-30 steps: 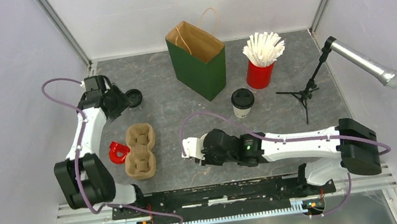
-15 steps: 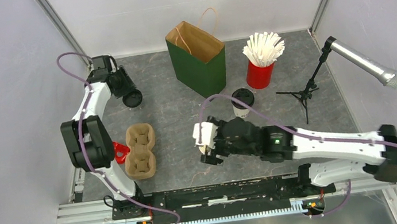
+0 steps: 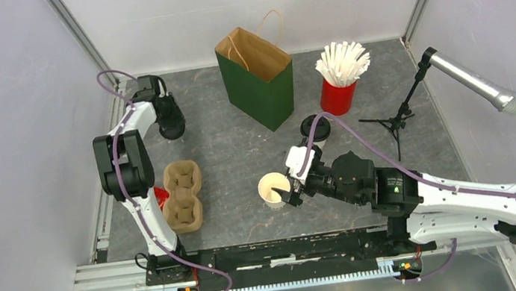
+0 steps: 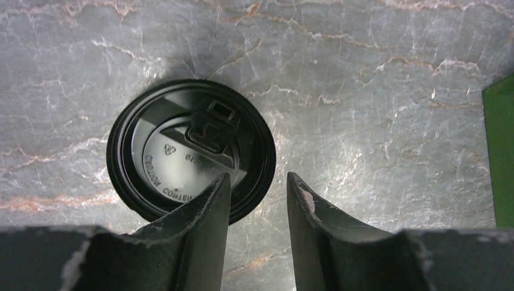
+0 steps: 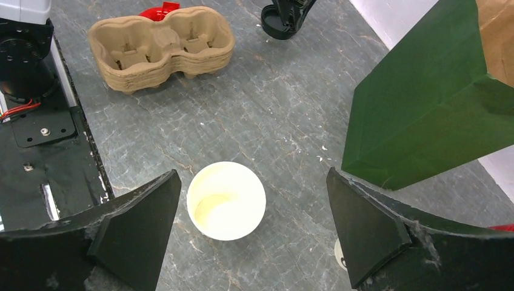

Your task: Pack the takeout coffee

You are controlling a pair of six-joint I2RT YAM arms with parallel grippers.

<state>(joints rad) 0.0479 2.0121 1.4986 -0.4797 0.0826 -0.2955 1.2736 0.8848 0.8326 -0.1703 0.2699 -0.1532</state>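
An open white cup [image 3: 273, 188] with a tan inside and no lid stands upright on the table. My right gripper [image 3: 287, 182] is just to its right. In the right wrist view the cup [image 5: 226, 200] sits between the wide-open fingers [image 5: 142, 224] of that gripper [image 5: 253, 176], touching neither. A second cup [image 3: 315, 129] with a black lid stands behind, partly crossed by a cable. At the far left my left gripper [image 3: 171, 125] hangs over a loose black lid [image 4: 191, 148]. The left gripper [image 4: 257, 179] has its jaws partly apart, astride the lid's right rim.
The green paper bag [image 3: 257, 78] stands open at the back centre. A red cup of white straws [image 3: 338, 93] and a microphone stand [image 3: 395, 124] are at the right. The brown pulp carrier [image 3: 183, 197] lies at the left with a red object [image 3: 152, 197] beside it.
My right gripper carried the white cup to the right, let it go and opened wide. My left arm swung over the black lid while its jaws narrowed.
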